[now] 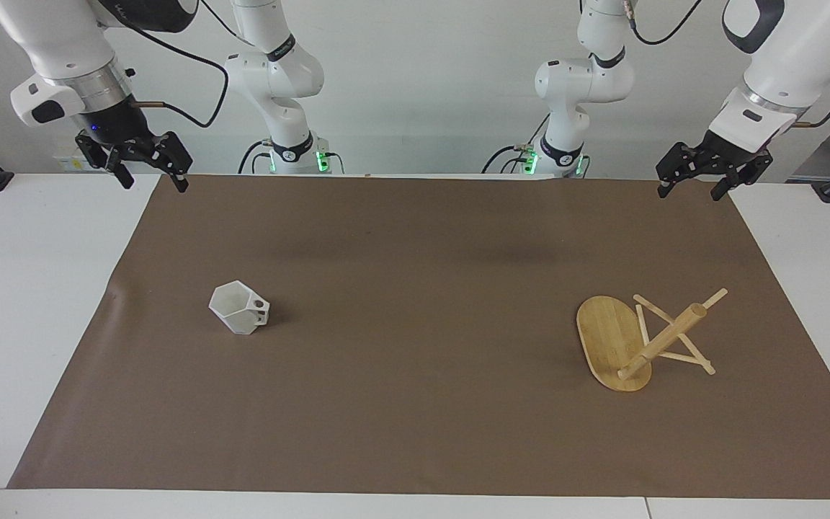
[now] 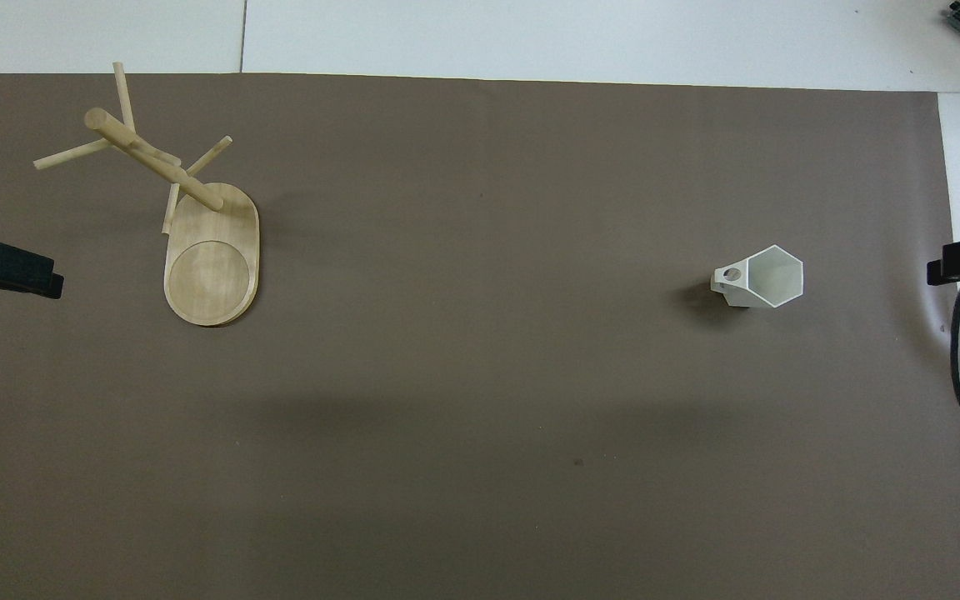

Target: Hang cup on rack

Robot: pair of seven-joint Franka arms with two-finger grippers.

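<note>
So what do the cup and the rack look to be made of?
The cup: matte white, faceted, with no glaze shine; probably ceramic, possibly plastic. The rack: pale wood, likely bamboo, judging by the fine straight grain on its oval base, with an unpainted, satin finish.

You are looking at two white arms hanging idle and raised at the robots' end of the table, one toward each end of it. Your left gripper is pointing down with its black fingers standing apart, gripping nothing. Your right gripper is mirroring that pose, fingers likewise spread wide and empty.
</note>
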